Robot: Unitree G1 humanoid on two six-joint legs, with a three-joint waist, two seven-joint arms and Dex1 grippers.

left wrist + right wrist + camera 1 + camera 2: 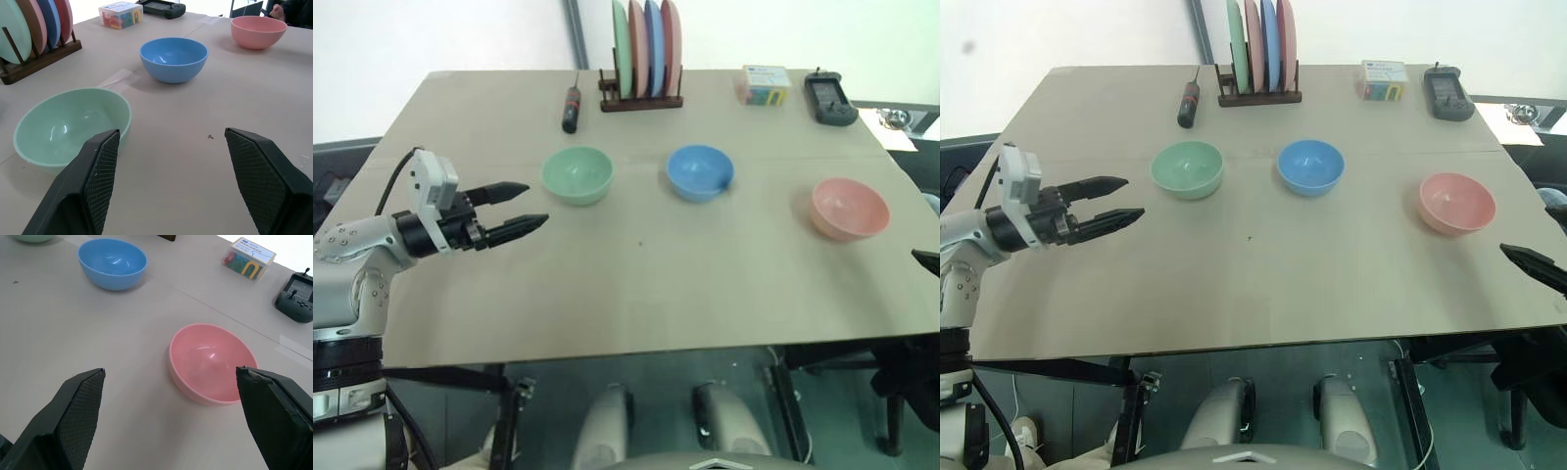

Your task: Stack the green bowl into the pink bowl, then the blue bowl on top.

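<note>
Three bowls stand apart in a row on the tan table. The green bowl (577, 174) is on the left, the blue bowl (700, 171) in the middle, and the pink bowl (848, 208) on the right. My left gripper (530, 204) hovers open and empty just left of the green bowl, pointing towards it, and the left wrist view has that bowl (68, 125) close beside one finger. At the table's right edge my right gripper (170, 371) is open and empty, with the pink bowl (212, 363) a short way ahead of its fingers.
Along the far edge stand a wooden rack of upright plates (643, 49), a screwdriver (571, 106), a small clear box of coloured pieces (763, 85) and a black controller (829, 100). The near half of the table (636, 294) is bare.
</note>
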